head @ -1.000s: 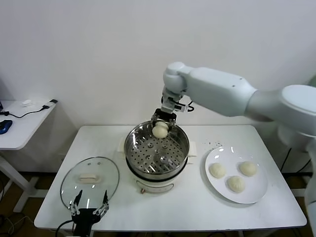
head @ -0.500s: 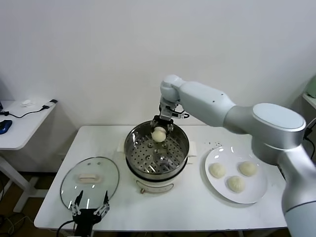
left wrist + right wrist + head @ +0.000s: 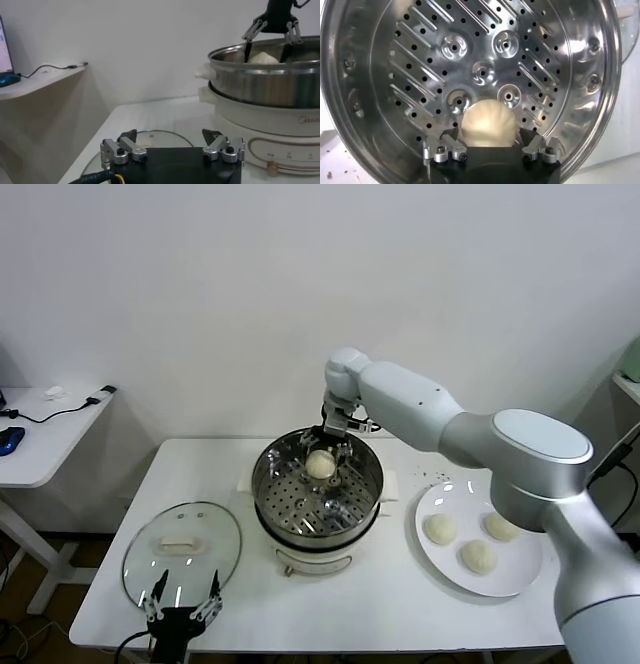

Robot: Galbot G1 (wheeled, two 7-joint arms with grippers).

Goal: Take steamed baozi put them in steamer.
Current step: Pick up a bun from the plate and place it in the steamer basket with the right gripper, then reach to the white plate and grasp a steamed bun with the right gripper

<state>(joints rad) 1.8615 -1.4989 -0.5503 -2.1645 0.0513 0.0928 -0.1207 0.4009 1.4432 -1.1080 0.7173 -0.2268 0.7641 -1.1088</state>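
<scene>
Now right gripper (image 3: 321, 446) jaws spread around baozi (image 3: 319, 465) in steamer (image 3: 367, 502); left gripper (image 3: 181, 598) jaws wide, empty

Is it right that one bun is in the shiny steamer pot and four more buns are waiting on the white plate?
Not quite. One bun is in the steamer, under the right gripper, but the white plate holds three buns, not four. The head view shows them: and.

The steamer (image 3: 316, 494) floor lay bare forward of one baozi (image 3: 319, 465) at its back wall, where the right gripper (image 3: 337, 446) occupied the opening.
</scene>
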